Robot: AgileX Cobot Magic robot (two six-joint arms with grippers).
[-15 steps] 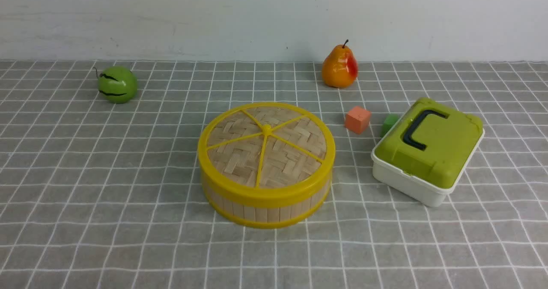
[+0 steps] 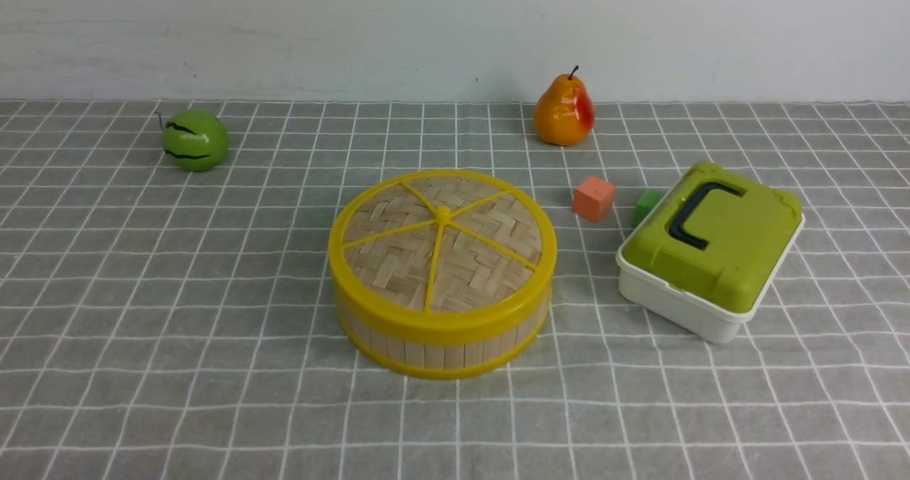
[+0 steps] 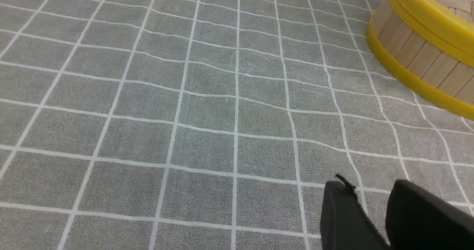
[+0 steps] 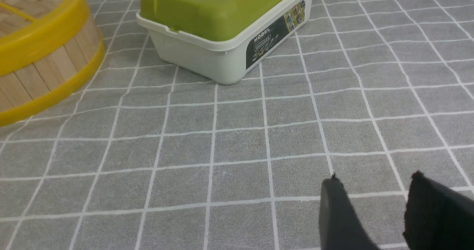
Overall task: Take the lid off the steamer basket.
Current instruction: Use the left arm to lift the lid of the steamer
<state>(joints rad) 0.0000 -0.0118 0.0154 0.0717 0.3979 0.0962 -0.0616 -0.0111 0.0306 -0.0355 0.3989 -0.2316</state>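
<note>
Two idle arms: left gripper (image 3: 370, 187) and right gripper (image 4: 376, 176), fingers parted, empty.
Lid (image 2: 441, 242) sits on basket (image 2: 441, 345); reach apparently not begun.

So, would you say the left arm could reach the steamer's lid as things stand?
Probably yes. The left hand hangs over the tablecloth with only cloth between it and the steamer basket, and the lid sits uncovered on top.

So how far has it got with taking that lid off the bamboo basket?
Nothing is done yet: the lid sits squarely on the steamer basket. The left gripper and right gripper hang empty, jaws apart, short of it. Reaching, gripping and lifting all remain.
</note>
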